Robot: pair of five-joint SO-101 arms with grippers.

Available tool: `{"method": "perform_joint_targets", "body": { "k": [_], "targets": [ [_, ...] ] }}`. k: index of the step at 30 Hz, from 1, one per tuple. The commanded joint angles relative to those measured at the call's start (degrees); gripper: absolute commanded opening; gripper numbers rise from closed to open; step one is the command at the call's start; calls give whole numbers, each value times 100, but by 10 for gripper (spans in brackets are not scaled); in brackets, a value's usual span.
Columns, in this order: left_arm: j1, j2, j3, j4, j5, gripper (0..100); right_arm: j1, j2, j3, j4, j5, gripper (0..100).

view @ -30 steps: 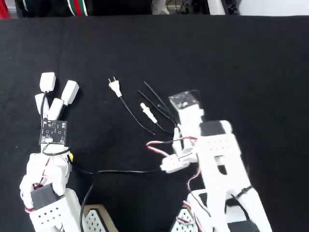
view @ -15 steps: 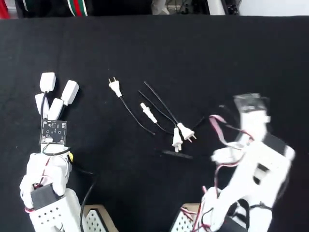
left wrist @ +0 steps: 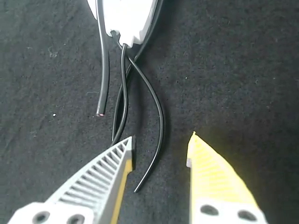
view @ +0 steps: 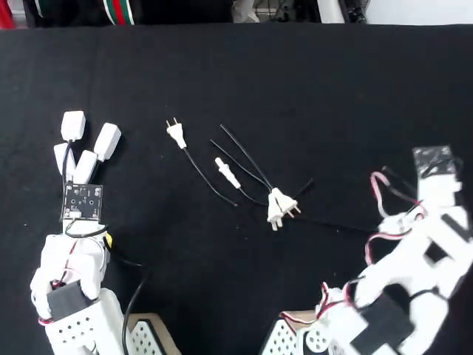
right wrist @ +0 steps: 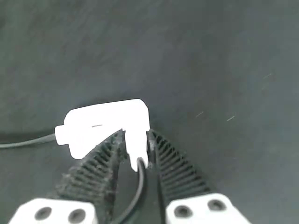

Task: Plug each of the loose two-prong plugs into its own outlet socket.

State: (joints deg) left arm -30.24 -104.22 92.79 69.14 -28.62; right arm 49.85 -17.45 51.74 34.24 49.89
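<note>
Left arm (view: 70, 281): stretched straight ahead from near-left corner of black cloth-covered table (view: 332, 89).
Left gripper (left wrist: 160, 138): partly open, holding nothing; thin black cable ends (left wrist: 156, 116) between tips, white plastic outlet socket (left wrist: 122, 16) just ahead.
Right arm (view: 414, 251): folded at near-right corner, angled toward right edge.
Right gripper (right wrist: 137, 135): pinching white plastic piece (right wrist: 107, 123) with black lead; plug or socket, cannot tell.
White two-prong plugs, loose mid-table: four. Far plug (view: 176, 133), middle plug (view: 228, 172), touching pair (view: 278, 205).
White blocks (view: 72, 124) at left arm's tip: four, clustered.
</note>
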Motion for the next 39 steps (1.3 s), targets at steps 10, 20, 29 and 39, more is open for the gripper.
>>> {"method": "perform_joint_targets", "body": {
  "k": [10, 20, 29, 39],
  "targets": [
    [-13, -18, -40, -97, -35, 191, 141, 2466, -3046, -211, 18, 13],
    [-13, -18, -40, -97, -35, 191, 167, 2756, -3336, 404, 18, 119],
    [-13, -18, -40, -97, -35, 191, 176, 2747, -4066, 1626, -387, 378],
    [-13, -18, -40, -97, -35, 191, 114, 2369, -7134, 6514, -809, 381]
  ]
}}
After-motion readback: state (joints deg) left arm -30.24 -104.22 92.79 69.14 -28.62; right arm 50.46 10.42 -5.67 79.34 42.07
